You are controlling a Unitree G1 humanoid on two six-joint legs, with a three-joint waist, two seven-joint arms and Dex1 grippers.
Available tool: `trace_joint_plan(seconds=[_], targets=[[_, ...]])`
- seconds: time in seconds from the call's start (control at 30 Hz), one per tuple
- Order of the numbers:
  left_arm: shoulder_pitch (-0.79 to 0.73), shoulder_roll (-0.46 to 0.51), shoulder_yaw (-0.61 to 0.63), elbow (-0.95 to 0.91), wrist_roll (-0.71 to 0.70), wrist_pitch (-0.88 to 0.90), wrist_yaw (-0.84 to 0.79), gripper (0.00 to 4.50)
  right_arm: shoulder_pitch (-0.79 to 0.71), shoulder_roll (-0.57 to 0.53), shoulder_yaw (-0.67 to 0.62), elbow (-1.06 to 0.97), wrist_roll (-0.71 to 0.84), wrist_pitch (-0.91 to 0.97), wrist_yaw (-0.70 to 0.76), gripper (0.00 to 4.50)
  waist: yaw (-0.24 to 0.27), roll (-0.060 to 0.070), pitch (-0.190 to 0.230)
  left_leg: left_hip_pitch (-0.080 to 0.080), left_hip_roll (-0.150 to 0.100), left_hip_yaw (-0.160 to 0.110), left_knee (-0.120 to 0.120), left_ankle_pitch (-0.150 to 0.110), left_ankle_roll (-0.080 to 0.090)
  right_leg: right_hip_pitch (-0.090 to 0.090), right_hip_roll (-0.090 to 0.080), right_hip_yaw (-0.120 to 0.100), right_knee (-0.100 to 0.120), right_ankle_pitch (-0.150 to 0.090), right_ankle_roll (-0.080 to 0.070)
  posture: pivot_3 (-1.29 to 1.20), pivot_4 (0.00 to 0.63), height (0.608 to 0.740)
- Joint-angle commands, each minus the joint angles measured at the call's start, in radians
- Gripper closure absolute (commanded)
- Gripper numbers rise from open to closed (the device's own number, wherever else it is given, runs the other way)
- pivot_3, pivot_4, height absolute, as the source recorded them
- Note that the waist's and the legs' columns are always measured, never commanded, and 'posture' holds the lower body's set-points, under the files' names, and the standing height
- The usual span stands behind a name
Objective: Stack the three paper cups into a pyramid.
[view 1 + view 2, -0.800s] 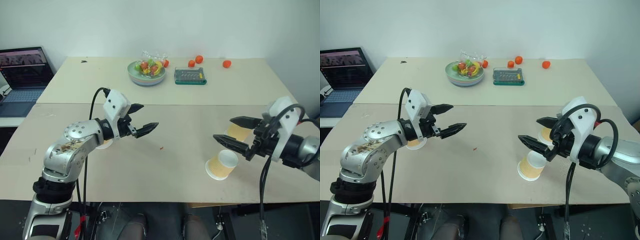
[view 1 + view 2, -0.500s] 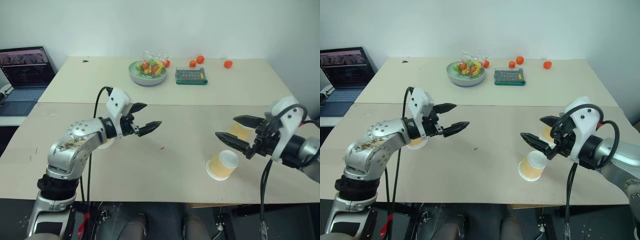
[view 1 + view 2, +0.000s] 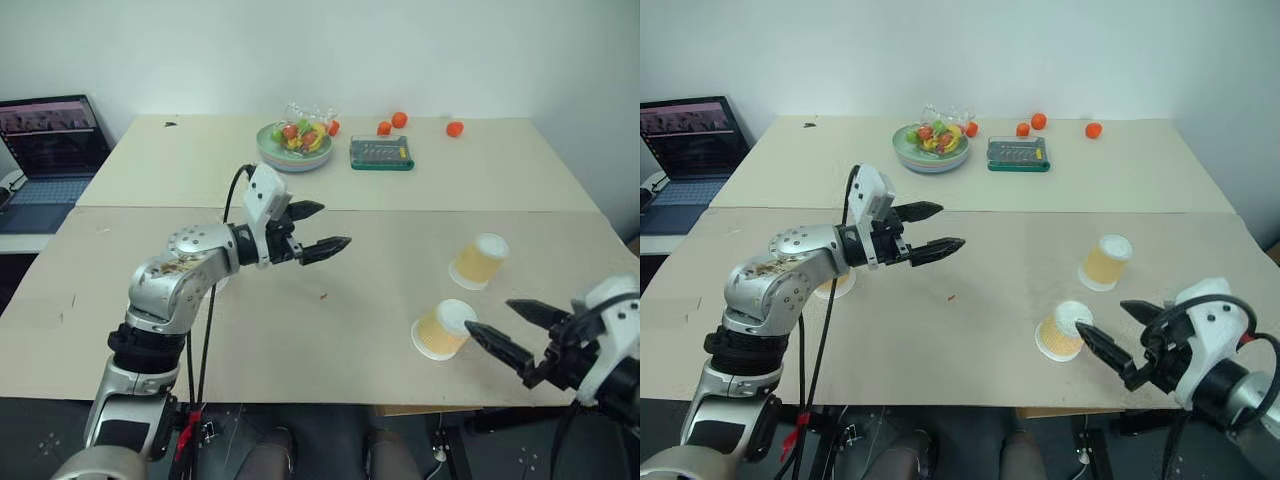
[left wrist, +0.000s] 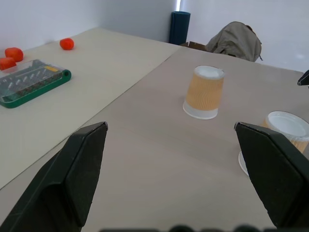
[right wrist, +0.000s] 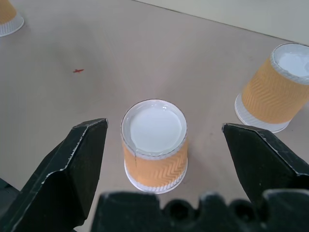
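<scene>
Three tan-orange paper cups stand upside down on the table. One cup [image 3: 478, 261] is at the right. A second cup [image 3: 443, 329] stands nearer the front edge. The third cup [image 3: 837, 286] is at the left, partly hidden behind my left arm. My left gripper [image 3: 335, 226] hovers open over the table's middle, pointing toward the two right cups, with nothing in it. Beside the front edge, my right gripper [image 3: 490, 315] is open just right of the near cup [image 5: 154, 145], which sits ahead of its fingers without touching them.
At the back stand a bowl of fruit [image 3: 293, 145], a green case [image 3: 381, 152] and small orange fruits [image 3: 399, 120]. A laptop [image 3: 45, 150] sits off the far left. A red speck [image 3: 323, 295] lies mid-table.
My right gripper has drawn back from the far right cup toward the front edge. My left gripper has reached further right toward the table's middle. The cups have not moved.
</scene>
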Motion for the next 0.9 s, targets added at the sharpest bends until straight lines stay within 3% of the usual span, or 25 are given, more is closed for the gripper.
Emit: trace_joint_plan(seconds=[0.03, 0.23, 0.5, 0.63, 0.9], targets=[[-0.027, 0.013, 0.001, -0.015, -0.023, 0.008, -0.036, 0.00, 0.014, 0.030, 0.054, -0.034, -0.040, -0.074, -0.014, 0.05, -0.001, 0.000, 0.000, 0.000, 0.000, 0.000, 0.000, 0.000, 0.000, 0.000, 0.000, 0.000, 0.000, -0.001, 0.001, 0.00, 0.150, 0.740], [-0.028, 0.043, 0.002, -0.043, -0.039, 0.041, -0.068, 0.00, -0.013, 0.050, 0.223, 0.002, -0.156, -0.139, -0.024, 0.05, -0.003, 0.000, 0.000, 0.000, 0.000, 0.000, 0.000, 0.000, 0.000, 0.000, 0.000, 0.000, 0.000, 0.000, 0.000, 0.00, 0.150, 0.740], [-0.012, 0.087, -0.002, -0.088, -0.053, 0.078, -0.100, 0.00, -0.049, 0.052, 0.343, 0.112, -0.299, -0.243, 0.016, 0.05, -0.006, 0.000, 0.000, 0.000, 0.000, -0.001, 0.000, 0.000, 0.000, 0.000, 0.000, 0.000, 0.000, 0.000, 0.000, 0.00, 0.150, 0.740], [-0.010, 0.092, 0.003, -0.089, -0.050, 0.084, -0.101, 0.00, -0.081, 0.037, 0.338, 0.141, -0.316, -0.259, 0.036, 0.05, -0.009, 0.000, 0.000, 0.001, 0.000, -0.001, 0.000, 0.000, 0.000, 0.001, 0.000, 0.000, 0.000, -0.001, 0.001, 0.00, 0.150, 0.740], [0.030, 0.083, -0.010, -0.088, -0.028, 0.061, -0.090, 0.00, -0.205, -0.084, 0.220, 0.107, -0.153, -0.142, 0.040, 0.05, -0.009, 0.000, 0.000, 0.001, 0.000, -0.001, -0.001, 0.000, 0.000, 0.000, 0.000, 0.000, 0.000, 0.000, 0.000, 0.00, 0.150, 0.740]])
